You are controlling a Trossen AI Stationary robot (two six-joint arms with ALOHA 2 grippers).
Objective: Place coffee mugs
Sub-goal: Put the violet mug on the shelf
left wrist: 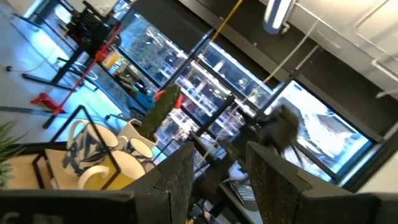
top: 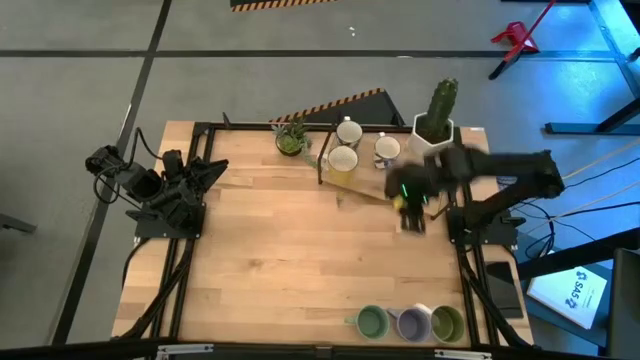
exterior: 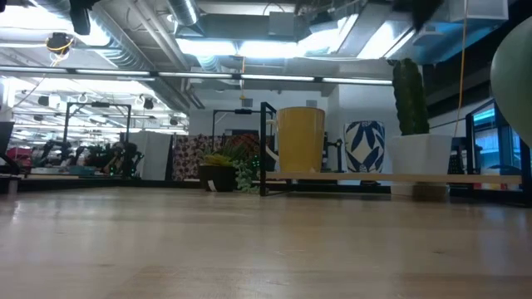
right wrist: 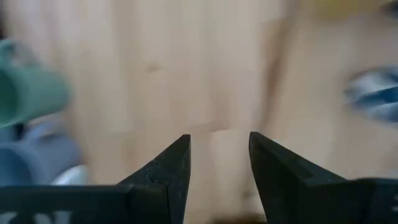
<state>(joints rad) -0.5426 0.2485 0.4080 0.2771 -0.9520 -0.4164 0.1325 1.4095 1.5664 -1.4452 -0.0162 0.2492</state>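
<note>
Two white coffee mugs [top: 349, 131] and a yellow one, [top: 341, 160], [top: 387, 150] stand at the table's far edge by a black frame. Two green mugs [top: 372, 321], [top: 447, 323] and a lavender one [top: 414, 322] stand in a row at the near edge, right of the middle. My right gripper [top: 410, 208] hovers blurred over bare wood just in front of the white mugs. It points down, and its fingers are open [right wrist: 219, 163] with nothing between them. My left gripper [top: 205, 176] waits at the table's left side, raised and open [left wrist: 221, 180], holding nothing.
A white pot with a tall cactus [top: 437, 115] stands at the far right corner. A small green plant [top: 291, 138] stands left of the white mugs. The black frame [exterior: 268, 149] borders those mugs. Bare wood [top: 290, 250] spans the table's middle.
</note>
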